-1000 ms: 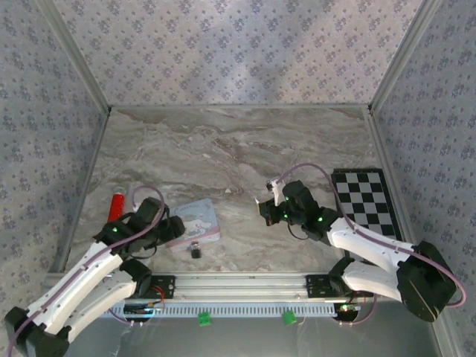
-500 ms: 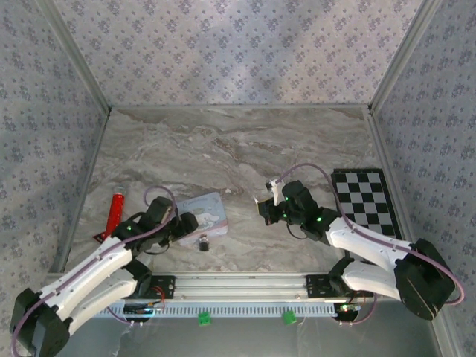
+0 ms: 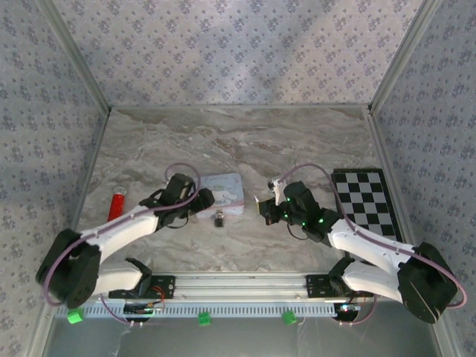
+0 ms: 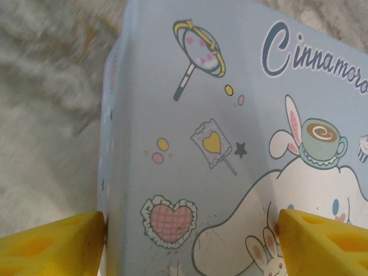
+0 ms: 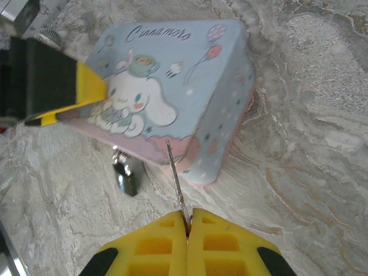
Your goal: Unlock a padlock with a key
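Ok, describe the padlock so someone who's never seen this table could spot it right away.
Find the pale-blue cartoon tin near the middle of the marble table. Right by the tin's near edge, toward the arms, lies the padlock. It is tiny, near-black, with a thin metal loop, far smaller than the tin.

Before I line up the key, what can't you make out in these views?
padlock keyhole: too small in top view, dark in right wrist view.
key head: buried inside the shut right gripper.
whether left gripper touches the tin: contact edges blurred, left wrist view.
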{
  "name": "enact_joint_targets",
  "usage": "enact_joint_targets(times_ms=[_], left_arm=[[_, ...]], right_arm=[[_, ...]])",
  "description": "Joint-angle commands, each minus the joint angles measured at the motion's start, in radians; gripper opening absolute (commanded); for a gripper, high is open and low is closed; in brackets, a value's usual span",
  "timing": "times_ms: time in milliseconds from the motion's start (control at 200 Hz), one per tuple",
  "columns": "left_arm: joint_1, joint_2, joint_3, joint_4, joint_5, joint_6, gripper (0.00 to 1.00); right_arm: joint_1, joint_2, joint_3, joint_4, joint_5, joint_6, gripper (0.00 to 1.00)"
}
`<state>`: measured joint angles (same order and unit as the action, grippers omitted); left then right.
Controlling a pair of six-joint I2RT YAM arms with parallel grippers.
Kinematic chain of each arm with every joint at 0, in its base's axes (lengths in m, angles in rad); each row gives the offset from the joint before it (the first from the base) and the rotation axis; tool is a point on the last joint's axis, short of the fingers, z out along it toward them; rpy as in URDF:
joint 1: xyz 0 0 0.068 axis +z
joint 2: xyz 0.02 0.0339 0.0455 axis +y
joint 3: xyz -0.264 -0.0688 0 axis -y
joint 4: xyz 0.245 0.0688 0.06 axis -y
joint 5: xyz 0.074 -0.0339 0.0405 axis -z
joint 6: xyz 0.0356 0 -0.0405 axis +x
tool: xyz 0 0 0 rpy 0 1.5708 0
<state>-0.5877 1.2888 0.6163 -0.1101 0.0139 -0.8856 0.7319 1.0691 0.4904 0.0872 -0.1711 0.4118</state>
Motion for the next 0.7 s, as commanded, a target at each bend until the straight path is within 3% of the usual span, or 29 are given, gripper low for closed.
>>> enact_joint_targets(times_ms=[0, 340, 575, 695], left_arm=[[0.013, 0.112, 0.034, 0.011, -0.028, 0.072, 0.76], [0.030, 0.345, 0.207, 0.147, 0.080, 0.080, 0.76], [0.064, 0.245, 0.207, 0.087, 0.067, 0.158, 0.79], [0.093, 0.132, 0.110, 0.176, 0.125, 0.177, 0.80]], right_arm=[[0.006, -0.021, -0.001, -0.039, 0.016, 0.020, 0.00], [0.008, -0.029, 0.004, -0.052, 0.040, 0.065, 0.00], [0.014, -0.025, 0.000, -0.058, 0.042, 0.070, 0.00], [0.016, -0.023, 0.004, -0.065, 0.038, 0.074, 0.00]])
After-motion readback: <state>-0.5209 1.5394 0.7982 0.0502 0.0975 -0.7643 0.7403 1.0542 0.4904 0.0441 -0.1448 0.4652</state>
